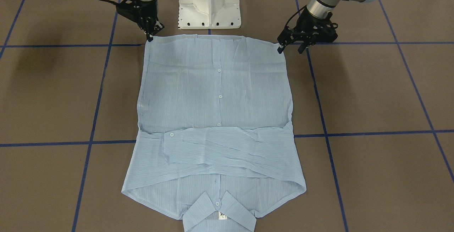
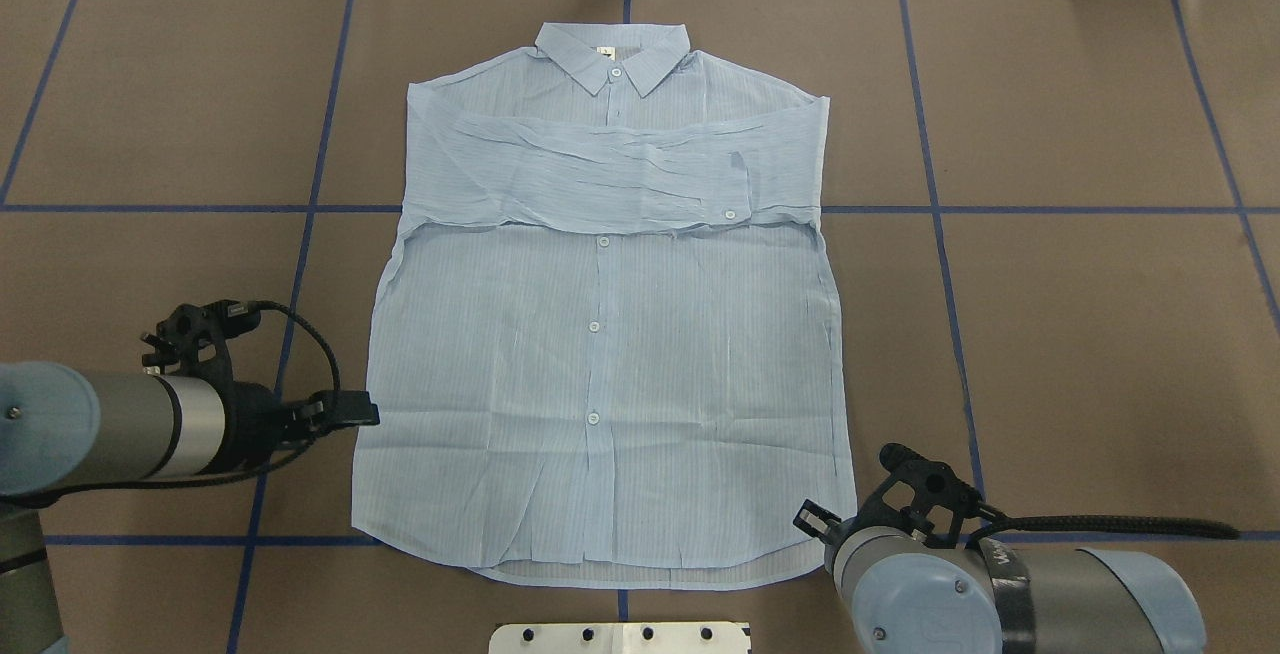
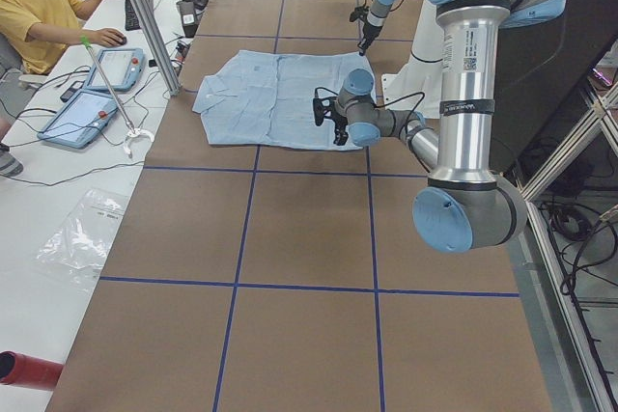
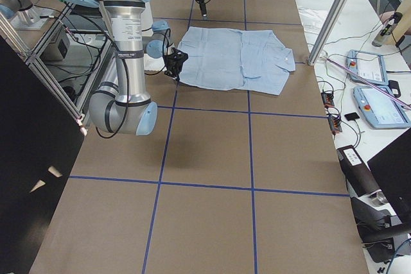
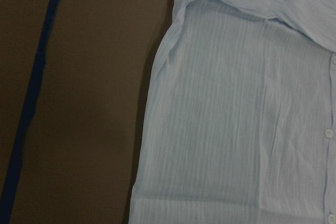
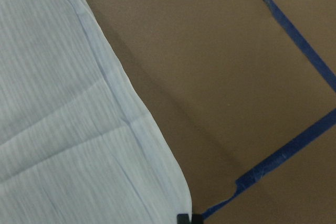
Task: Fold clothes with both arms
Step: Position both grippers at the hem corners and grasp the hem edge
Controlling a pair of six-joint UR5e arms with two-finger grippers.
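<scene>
- Shirt (image 1: pixel 216 93) lies flat on the table, buttoned front up. Its hem (image 1: pixel 212 37) is the edge nearest both sets of jaws and its collar (image 1: pixel 218 210) the edge farthest from them.
- Sleeves (image 1: pixel 227 150) lie crossed over the chest in a band well beyond the jaws, so the sleeve fold looks done. I judge the step in hand to be taking the hem corners for the fold of the body.
- Left gripper (image 1: pixel 291 49) hangs low at one hem corner with its jaws parted and nothing between them. One fingertip is at the cloth's edge and the other is over bare table just outside it.
- Right gripper (image 1: pixel 150 35) stands at the opposite hem corner, tips down and right at the cloth. Its jaws are closed, but I cannot tell whether they have any fabric.
- Next move, as I judge it: the left gripper has to close on its own corner and catch the whole thin layer. Both then lift together and carry the hem away from the robot toward the collar, keeping the cloth taut between them so it lands square over the sleeves.
- Table (image 1: pixel 372 93) is brown, marked by blue tape lines (image 1: pixel 354 133). One line runs across just beside both jaws.
- Base (image 1: pixel 210 3), white, sits between the two grippers, behind the hem.
</scene>
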